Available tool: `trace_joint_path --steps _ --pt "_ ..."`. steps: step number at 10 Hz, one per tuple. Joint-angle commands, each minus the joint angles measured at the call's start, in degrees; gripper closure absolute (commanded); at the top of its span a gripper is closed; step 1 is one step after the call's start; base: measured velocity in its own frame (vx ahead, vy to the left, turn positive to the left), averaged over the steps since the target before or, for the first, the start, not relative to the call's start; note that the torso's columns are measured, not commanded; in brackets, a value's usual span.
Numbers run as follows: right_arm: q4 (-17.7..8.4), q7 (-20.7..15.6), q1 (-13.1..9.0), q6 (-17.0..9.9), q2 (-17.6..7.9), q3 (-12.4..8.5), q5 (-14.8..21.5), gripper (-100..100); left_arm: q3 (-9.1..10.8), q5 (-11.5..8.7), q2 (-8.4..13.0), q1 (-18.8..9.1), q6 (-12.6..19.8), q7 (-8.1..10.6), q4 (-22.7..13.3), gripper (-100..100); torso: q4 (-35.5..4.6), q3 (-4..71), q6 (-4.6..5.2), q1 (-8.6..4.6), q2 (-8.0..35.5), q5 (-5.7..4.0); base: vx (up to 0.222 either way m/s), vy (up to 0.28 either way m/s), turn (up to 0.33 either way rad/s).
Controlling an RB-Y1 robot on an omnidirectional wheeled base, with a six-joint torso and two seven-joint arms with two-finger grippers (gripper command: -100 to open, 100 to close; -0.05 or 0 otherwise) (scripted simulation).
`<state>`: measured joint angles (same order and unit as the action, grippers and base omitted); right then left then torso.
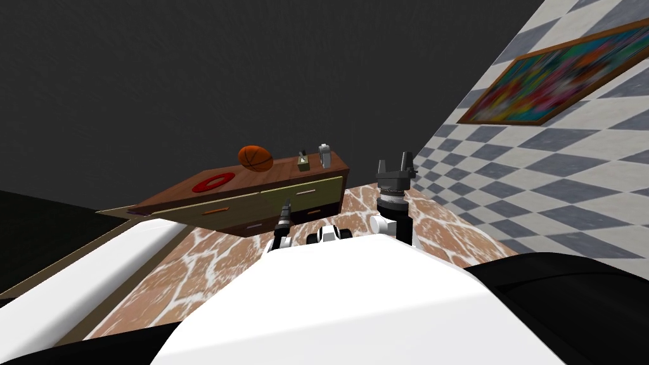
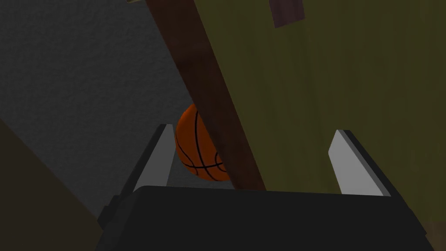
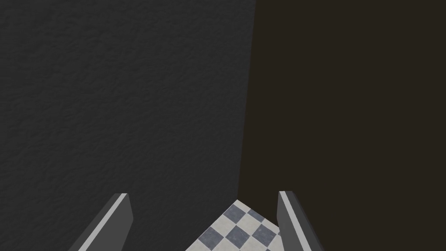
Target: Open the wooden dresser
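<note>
Grey fingers of my left gripper (image 2: 253, 129) stand wide apart, holding nothing, close before the olive drawer front (image 2: 331, 96) of the wooden dresser (image 2: 209, 87). A basketball (image 2: 191, 150) sits on its top. My right gripper (image 3: 202, 194), raised alongside, is likewise spread, empty.

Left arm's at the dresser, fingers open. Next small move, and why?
Probably ease the left gripper toward the small dark handle on the olive drawer front of the brown wooden dresser: its open fingers frame bare drawer front and the top's edge, the handle lying ahead, ungripped.
</note>
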<state>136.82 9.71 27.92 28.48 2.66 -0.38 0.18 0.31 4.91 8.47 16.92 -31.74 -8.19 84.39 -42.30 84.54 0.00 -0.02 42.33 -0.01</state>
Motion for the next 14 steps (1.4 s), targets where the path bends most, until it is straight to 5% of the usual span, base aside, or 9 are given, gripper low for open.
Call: trace_joint_path --steps 1,8,11,12,14 --pt "0.0 0.0 0.0 0.0 0.0 0.0 0.0 0 0.18 0.07 -1.47 -0.67 -0.7 0.03 -3.24 -100 0.03 0.06 0.0 -0.03 -0.09 -0.01 0.091 -0.024 -0.005" --pt "0.0 0.0 -0.01 0.0 0.0 0.0 0.0 0 0.58 0.14 -8.87 -2.19 -2.06 0.08 -9.38 -100 0.0 0.0 0.0 0.0 0.0 0.0 0.065 -0.004 -0.005" --pt "0.0 0.0 0.0 0.0 0.0 0.0 0.0 0 0.33 0.22 -8.3 -1.5 -0.89 0.11 -7.27 -100 0.03 0.08 0.0 0.07 -0.14 0.02 0.042 0.001 -0.005" --pt "0.0 0.0 -0.01 0.0 0.0 0.0 0.0 0 0.34 0.22 -8.3 -1.54 -0.64 0.12 -7.14 100 0.04 0.05 -0.01 0.05 -0.06 0.02 0.006 0.001 0.001" --pt "0.0 0.0 -0.02 0.0 0.0 0.0 0.0 0 -0.02 0.35 -8.29 -0.78 -0.31 0.22 -5.99 100 -0.06 -0.17 0.0 -0.03 0.31 0.0 -0.122 -0.012 0.014"
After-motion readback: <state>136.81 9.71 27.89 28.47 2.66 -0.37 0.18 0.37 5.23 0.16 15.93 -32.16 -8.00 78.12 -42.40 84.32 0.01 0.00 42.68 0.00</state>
